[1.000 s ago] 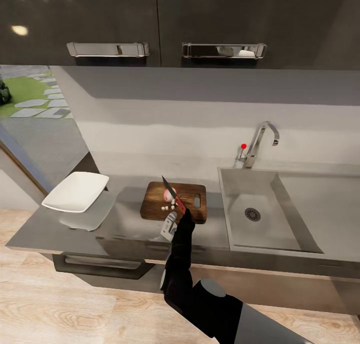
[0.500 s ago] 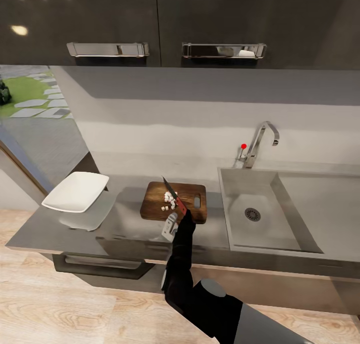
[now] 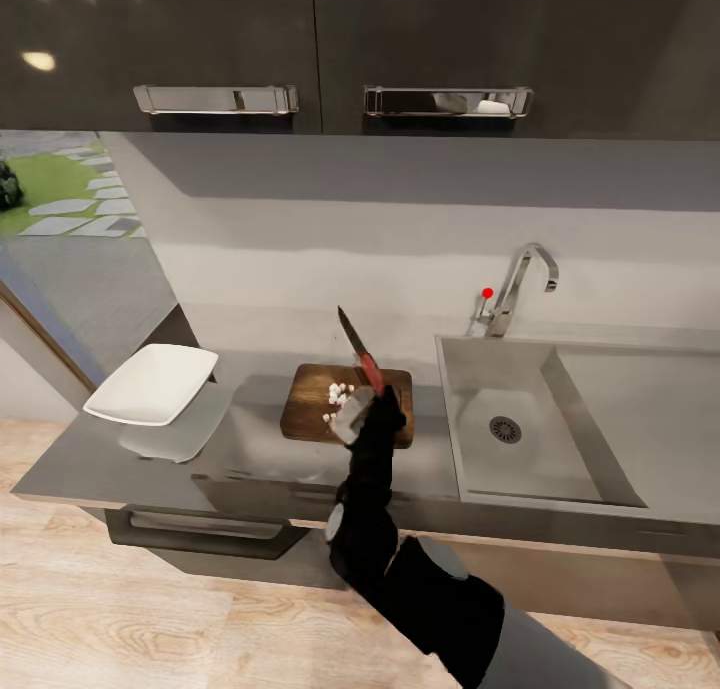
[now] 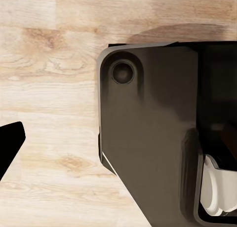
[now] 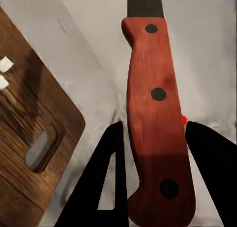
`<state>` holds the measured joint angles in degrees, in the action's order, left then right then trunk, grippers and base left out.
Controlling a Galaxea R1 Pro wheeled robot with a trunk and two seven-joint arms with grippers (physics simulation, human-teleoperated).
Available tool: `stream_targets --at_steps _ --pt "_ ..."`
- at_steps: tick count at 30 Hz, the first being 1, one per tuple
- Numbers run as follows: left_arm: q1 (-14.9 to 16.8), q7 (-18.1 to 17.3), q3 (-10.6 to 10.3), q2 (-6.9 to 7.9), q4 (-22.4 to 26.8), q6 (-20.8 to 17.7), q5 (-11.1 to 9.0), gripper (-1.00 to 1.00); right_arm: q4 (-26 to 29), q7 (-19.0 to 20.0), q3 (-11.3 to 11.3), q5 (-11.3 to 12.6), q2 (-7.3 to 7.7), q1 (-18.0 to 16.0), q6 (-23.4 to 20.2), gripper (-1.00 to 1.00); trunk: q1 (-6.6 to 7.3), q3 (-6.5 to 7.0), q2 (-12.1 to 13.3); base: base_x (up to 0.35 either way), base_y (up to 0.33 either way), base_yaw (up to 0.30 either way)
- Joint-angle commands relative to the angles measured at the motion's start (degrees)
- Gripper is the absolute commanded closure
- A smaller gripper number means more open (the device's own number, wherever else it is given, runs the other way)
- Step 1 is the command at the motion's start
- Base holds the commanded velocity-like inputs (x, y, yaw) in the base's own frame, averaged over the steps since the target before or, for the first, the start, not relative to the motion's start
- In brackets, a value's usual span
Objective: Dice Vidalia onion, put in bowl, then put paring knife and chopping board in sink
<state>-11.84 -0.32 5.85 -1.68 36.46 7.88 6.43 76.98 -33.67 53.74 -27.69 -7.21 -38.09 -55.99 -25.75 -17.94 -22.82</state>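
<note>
Your right gripper [image 3: 366, 397] is clamped on the knife [image 5: 157, 113] handle; the dice [image 3: 338, 395] are tiny, light, scatter-prone, so lift the stiff board [image 3: 310, 419] by its edge

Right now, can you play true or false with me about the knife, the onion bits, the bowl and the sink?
1. The right gripper holds the paring knife by its red handle. True.
2. The onion dice are in the bowl. False: they lie on the chopping board; the bowl holds nothing.
3. The knife's blade points down into the board. False: it is raised, its tip pointing up and away.
4. The sink has nothing in it. True.
5. The bowl sits right of the sink. False: it sits left of the board.
</note>
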Motion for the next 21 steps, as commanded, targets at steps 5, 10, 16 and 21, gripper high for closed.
stream_targets --at_steps 5,10,16,21 --pt "-0.03 -0.03 0.30 -0.08 0.10 0.12 0.60 -1.00 12.80 2.92 -11.43 6.46 0.30 -0.06 -0.10 1.00 -0.04 -0.10 -0.10 0.000 0.000 0.000" --pt "-0.03 -0.03 0.30 -0.08 0.16 0.12 0.60 -1.00 15.63 13.37 -32.70 15.16 0.40 -0.06 -0.08 1.00 -0.04 -0.10 -0.10 0.000 0.000 0.000" --pt "-0.03 -0.03 0.30 -0.08 -0.54 0.15 0.60 -1.00 15.62 31.37 -58.80 15.93 3.57 -0.06 -0.17 1.00 -0.04 -0.10 -0.10 0.000 0.000 0.000" --pt "-0.03 -0.03 0.30 -0.08 -0.90 0.28 0.60 -1.00 14.39 38.87 -63.90 15.91 10.04 0.00 -0.17 1.00 -0.04 -0.10 -0.10 0.000 0.000 0.000"
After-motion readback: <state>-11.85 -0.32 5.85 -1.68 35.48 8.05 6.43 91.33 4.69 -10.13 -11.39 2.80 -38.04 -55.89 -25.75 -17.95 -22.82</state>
